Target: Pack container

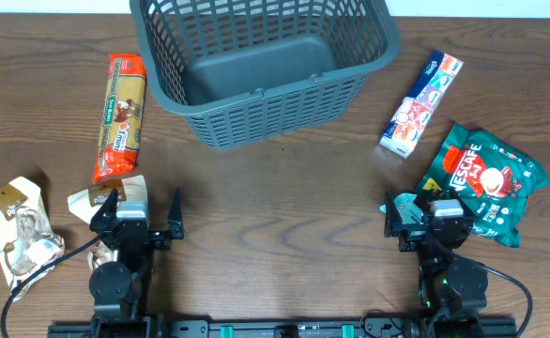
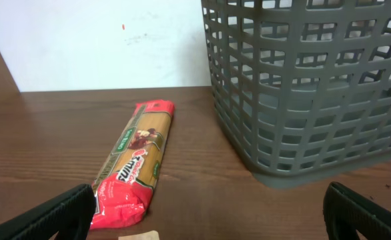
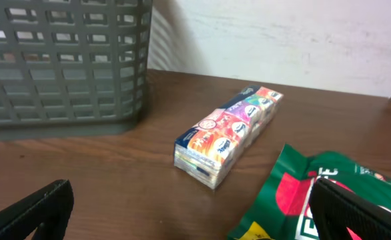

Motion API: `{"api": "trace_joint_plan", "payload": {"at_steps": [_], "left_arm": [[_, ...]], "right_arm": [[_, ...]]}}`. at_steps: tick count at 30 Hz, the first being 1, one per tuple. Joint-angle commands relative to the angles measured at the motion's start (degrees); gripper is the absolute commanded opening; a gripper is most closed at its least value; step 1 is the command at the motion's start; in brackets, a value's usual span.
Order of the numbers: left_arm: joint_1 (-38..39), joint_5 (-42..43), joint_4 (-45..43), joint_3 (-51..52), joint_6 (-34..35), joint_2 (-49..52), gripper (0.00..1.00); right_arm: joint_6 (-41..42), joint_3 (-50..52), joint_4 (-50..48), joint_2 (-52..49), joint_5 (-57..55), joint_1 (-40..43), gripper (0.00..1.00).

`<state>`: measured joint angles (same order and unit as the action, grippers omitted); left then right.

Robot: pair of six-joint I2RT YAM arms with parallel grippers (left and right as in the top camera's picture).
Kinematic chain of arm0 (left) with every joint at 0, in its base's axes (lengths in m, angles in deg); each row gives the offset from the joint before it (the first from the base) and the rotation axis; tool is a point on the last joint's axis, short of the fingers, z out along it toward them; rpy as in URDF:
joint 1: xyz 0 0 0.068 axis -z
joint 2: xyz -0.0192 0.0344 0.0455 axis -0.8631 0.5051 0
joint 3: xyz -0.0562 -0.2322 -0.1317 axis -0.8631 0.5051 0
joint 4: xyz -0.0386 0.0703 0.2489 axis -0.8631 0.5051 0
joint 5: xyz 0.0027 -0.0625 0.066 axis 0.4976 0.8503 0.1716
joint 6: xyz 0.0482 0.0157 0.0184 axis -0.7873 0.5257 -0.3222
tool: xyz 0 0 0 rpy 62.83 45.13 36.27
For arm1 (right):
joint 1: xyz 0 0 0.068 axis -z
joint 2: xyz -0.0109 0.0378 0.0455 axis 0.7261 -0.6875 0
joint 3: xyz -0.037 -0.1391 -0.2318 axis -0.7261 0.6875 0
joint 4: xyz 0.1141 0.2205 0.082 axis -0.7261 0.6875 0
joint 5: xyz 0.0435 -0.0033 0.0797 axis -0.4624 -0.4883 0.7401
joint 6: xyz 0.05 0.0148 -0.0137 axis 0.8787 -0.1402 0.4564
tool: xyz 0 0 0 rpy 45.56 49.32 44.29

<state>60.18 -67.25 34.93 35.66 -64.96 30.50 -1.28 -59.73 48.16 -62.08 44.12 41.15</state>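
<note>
The dark grey slotted basket (image 1: 256, 66) stands empty at the back middle of the table; it also shows in the left wrist view (image 2: 309, 87) and the right wrist view (image 3: 62, 60). A long red pasta packet (image 1: 120, 115) lies left of it, also in the left wrist view (image 2: 134, 163). A slim multicoloured packet (image 1: 420, 103) and a green Nescafe bag (image 1: 486, 178) lie on the right, both in the right wrist view (image 3: 227, 133) (image 3: 329, 200). My left gripper (image 1: 136, 218) is open and empty near the front left. My right gripper (image 1: 423, 218) is open and empty at the Nescafe bag's edge.
Two beige packets (image 1: 17, 230) (image 1: 106, 199) lie at the front left, one partly under my left gripper. A white wall stands behind the table. Bare wood lies between the two arms in front of the basket.
</note>
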Motion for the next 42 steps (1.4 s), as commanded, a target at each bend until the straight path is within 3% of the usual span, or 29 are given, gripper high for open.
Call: {"api": "trace_joint_plan", "payload": {"at_steps": [1, 3, 9, 13, 18, 23, 28, 31, 33, 35, 36, 39, 40, 42], "left_arm": [[0.2, -0.5, 1.4, 1.0, -0.3, -0.3, 0.99], [0.2, -0.7, 1.2, 1.0, 1.1, -0.3, 0.99], [0.2, -0.6, 3.2, -5.3, 15.4, 1.6, 0.99], [0.2, -0.7, 8.1, -16.5, 16.0, 9.0, 0.99], [0.2, -0.4, 16.5, -33.8, 16.0, 26.0, 0.99], [0.2, 4.2, 29.6, -54.4, 14.6, 44.0, 0.98], [0.2, 6.1, 53.8, -79.1, 13.2, 62.1, 0.99], [0.2, 6.2, 65.6, -90.4, 13.2, 69.8, 0.99], [0.2, 6.2, 69.7, -94.6, 13.2, 72.8, 0.99], [0.2, 6.3, 71.0, -95.9, 13.2, 74.3, 0.99], [0.2, 6.2, 71.2, -95.8, 13.2, 74.4, 0.99], [0.2, 6.2, 71.9, -95.8, 13.2, 74.2, 0.99], [0.2, 6.2, 72.3, -95.8, 13.2, 74.2, 0.98], [0.2, 6.2, 73.0, -95.8, 13.2, 74.0, 0.86]], "right_arm": [[7.5, 0.2, 0.0, 0.4, 0.6, -0.2, 0.99], [11.0, 0.2, 0.0, 0.2, 2.6, -0.2, 0.99], [16.3, -6.7, 1.3, -4.0, 3.6, -0.2, 0.99], [16.1, -19.8, 5.9, -14.5, 3.2, 0.5, 0.99], [12.8, -41.0, 18.4, -34.1, 4.3, 2.1, 0.99], [8.9, -66.7, 34.6, -54.6, 6.5, 2.4, 0.99], [1.8, -93.4, 47.7, -73.5, 21.2, 2.4, 0.99], [0.5, -102.7, 48.6, -79.3, 26.3, 2.4, 0.98], [0.4, -106.3, 46.2, -81.9, 27.0, 2.4, 0.70], [1.1, -108.3, 44.2, -83.7, 26.3, 2.4, 0.33], [1.9, -109.0, 43.6, -84.6, 25.5, 2.4, 0.21], [3.5, -110.9, 43.4, -87.5, 25.7, 2.4, 0.01], [3.7, -111.3, 43.4, -88.8, 26.6, 2.4, 0.01], [3.7, -112.0, 43.3, -91.1, 27.7, 2.4, 0.01]]}}
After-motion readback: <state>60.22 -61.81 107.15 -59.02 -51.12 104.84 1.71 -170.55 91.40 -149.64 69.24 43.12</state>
